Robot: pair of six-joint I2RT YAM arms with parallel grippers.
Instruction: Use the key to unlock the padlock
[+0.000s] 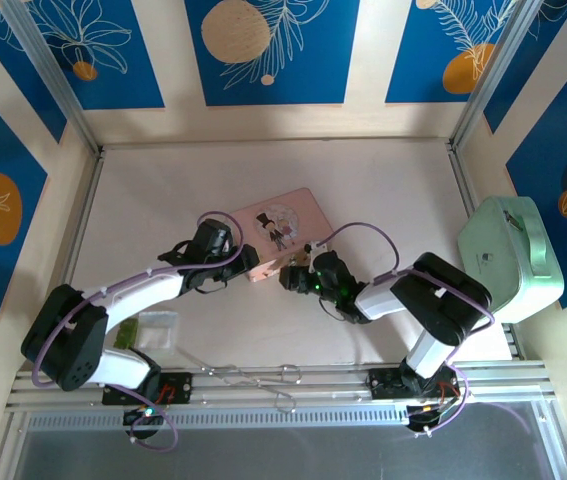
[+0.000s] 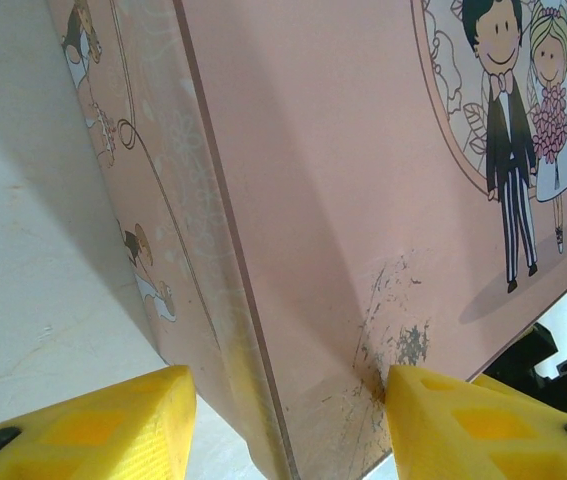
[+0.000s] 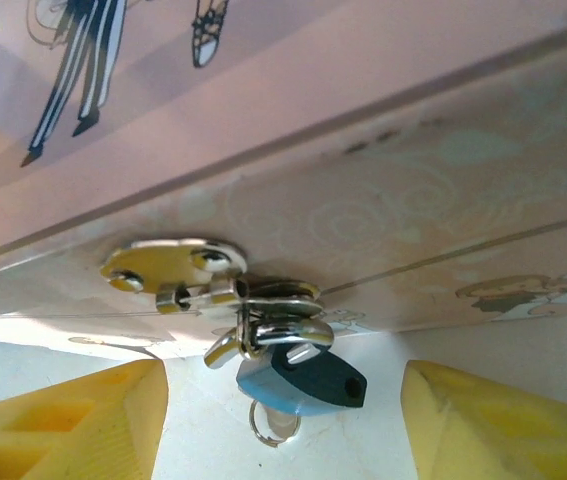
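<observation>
**Padlock hangs between spread right fingers; left fingers straddle the box corner**

The table (image 1: 363,180) carries the pink box (image 1: 281,228) near its middle. A mint-green case (image 1: 511,255) stands well apart at the right edge. From above, both wrists crowd the box's near wall, and what hangs there is hard to make out.

The left wrist view cuts the box off at the top and right. The left gripper (image 2: 290,375) has one box corner between its yellow fingers. One finger (image 2: 483,425) touches the scuffed edge of the lid and the other sits just beside the side wall. Whether they clamp the box or only bracket it cannot be told.

The right gripper (image 3: 283,372) stands wide, its fingers well apart and holding nothing.

A looped metal tool (image 1: 253,375) lies near the arm bases, apart from both grippers.

A silver hasp (image 3: 213,275) sits on the box's front wall. The padlock (image 3: 301,378) hangs from it by its shackle. Its blue body lies between the right fingers, touching neither. A small silver loop (image 3: 275,425) pokes out just beneath the body, partly hidden by it; what it is cannot be made out.
</observation>
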